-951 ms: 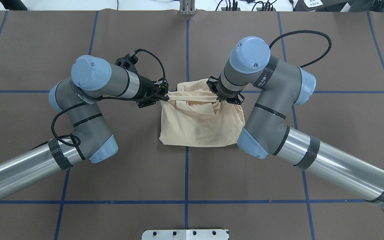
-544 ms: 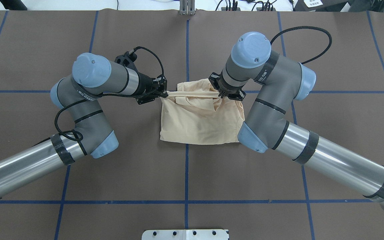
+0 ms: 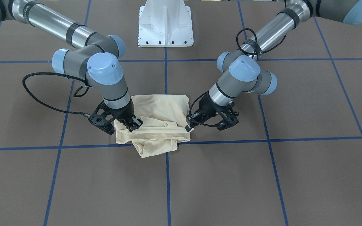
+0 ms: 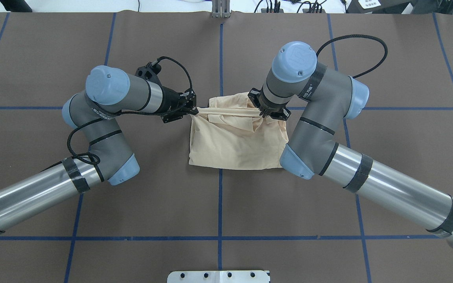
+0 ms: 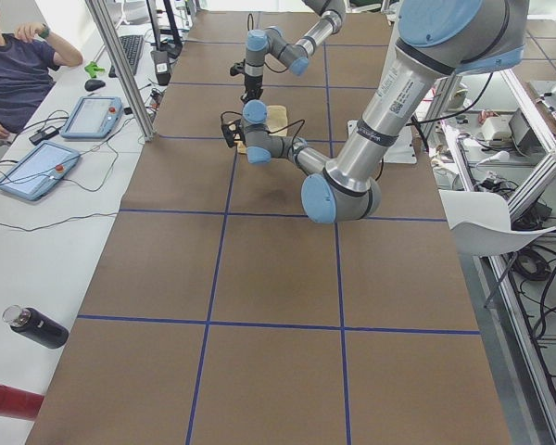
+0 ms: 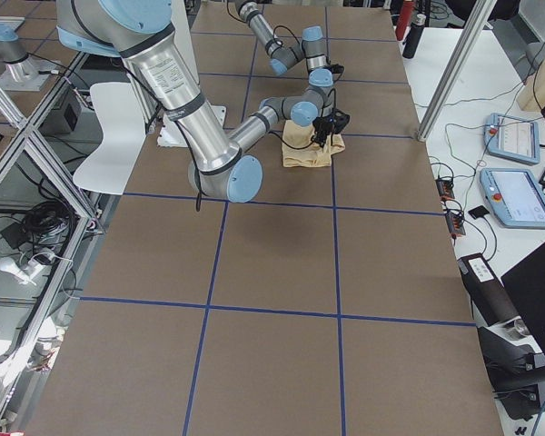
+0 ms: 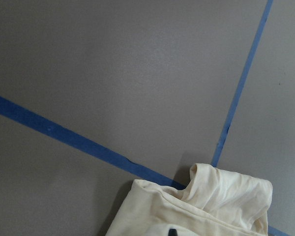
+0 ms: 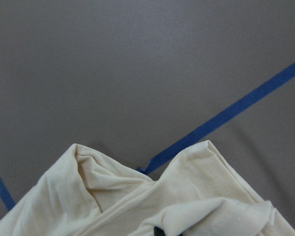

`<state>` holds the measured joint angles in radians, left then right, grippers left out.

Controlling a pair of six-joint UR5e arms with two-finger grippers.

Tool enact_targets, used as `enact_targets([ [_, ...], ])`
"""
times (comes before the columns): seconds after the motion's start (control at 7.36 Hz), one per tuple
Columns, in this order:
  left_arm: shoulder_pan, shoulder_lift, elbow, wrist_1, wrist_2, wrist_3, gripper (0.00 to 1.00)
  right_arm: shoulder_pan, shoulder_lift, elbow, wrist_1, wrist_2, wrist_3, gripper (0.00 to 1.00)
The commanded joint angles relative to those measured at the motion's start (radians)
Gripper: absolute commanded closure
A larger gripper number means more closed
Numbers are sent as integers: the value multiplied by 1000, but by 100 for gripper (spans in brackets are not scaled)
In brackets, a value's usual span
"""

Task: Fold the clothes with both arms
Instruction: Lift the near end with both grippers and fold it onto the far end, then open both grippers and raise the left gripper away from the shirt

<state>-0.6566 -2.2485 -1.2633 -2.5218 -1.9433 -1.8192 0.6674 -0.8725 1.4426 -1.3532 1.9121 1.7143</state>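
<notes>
Two pincers are engaged on one garment, and I log both as clamped. In the overhead view the left gripper (image 4: 194,112) pinches the T-shirt (image 4: 236,147) at its 10 o'clock corner and the right gripper (image 4: 264,114) pinches it at about 1 o'clock, with a hemmed band of cloth drawn taut between them. The shirt lies on the table (image 4: 151,204) near its middle, covering a crossing of the blue tape lines (image 4: 220,196), its bulk spread toward 5 o'clock from that crossing. Handling, in my judgement: light, soft and wholly limp, not fragile. It carries no shape of its own, so any unsupported part will sag, and loose layers can slip out of a shallow pinch. I rate the stitched hem and the corners as the sound places to hold, all layers taken between the fingers and the two grips set apart so the edge runs straight. Appearance: pale cream-yellow, gathered into a compact, roughly square, creased bundle of several layers. No print or label shows. In the front-facing view a loose lobe hangs past the tape line at 6 o'clock.
</notes>
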Motion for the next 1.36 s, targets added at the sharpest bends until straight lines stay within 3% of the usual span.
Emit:
enact_targets([
  [0.0, 0, -5, -10, -3, -2, -2, 82, 0, 1, 1, 23, 1, 4, 100],
  [0.14, 0, -5, -14, -3, -2, -5, 50, 0, 1, 2, 25, -1, 10, 76],
  [0.27, 0, -2, -25, -3, -2, -5, 20, 0, 1, 1, 23, -4, 4, 4],
  [0.41, -1, 6, -33, 1, -3, -3, 1, 0, 0, 4, 26, 1, 2, 0],
  [0.68, -12, 70, -126, 14, -5, 9, 1, 3, -2, 39, 39, 19, -22, 0],
  [0.95, -67, 192, -256, 47, -90, 12, 1, 0, -16, 119, 28, 60, -28, 0],
  [1.22, -101, 239, -295, 54, -120, 56, 1, -78, -20, 122, 14, 15, -120, 0],
])
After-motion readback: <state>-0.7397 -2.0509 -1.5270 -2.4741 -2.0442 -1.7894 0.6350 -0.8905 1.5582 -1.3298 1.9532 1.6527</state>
